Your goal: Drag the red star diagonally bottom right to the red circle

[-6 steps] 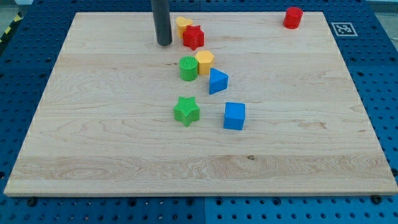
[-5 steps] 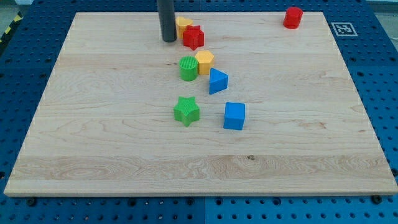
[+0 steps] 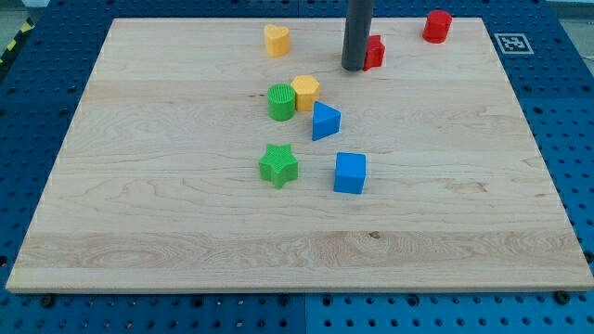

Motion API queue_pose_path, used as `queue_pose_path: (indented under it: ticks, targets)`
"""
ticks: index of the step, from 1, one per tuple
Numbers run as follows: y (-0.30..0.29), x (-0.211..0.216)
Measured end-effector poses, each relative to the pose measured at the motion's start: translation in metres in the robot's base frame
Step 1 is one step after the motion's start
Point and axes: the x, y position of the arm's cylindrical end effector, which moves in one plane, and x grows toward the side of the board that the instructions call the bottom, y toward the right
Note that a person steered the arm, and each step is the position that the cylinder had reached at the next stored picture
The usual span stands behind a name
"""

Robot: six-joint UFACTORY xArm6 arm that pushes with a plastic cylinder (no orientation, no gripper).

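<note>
The red star (image 3: 374, 52) lies near the view's top, right of centre, partly hidden behind my rod. My tip (image 3: 353, 67) rests on the board against the star's left side. The red circle (image 3: 437, 26), a short cylinder, stands near the board's top right corner, up and to the right of the star, with a gap between them.
A yellow heart-like block (image 3: 276, 40) sits at the top, left of my rod. A green cylinder (image 3: 281, 101) and a yellow hexagon (image 3: 305, 92) touch near the centre. A blue triangle (image 3: 325, 121), a green star (image 3: 278, 165) and a blue cube (image 3: 350, 173) lie below them.
My tip has swept to the view's right and pushed the red star away from the yellow heart block, towards the red circle. The other blocks have not moved.
</note>
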Motion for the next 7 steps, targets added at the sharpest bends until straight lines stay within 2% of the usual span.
queue_pose_path:
  ticks: [2, 5, 7]
  targets:
    - [0.011, -0.027]
    - [0.096, -0.029]
    - [0.115, -0.027]
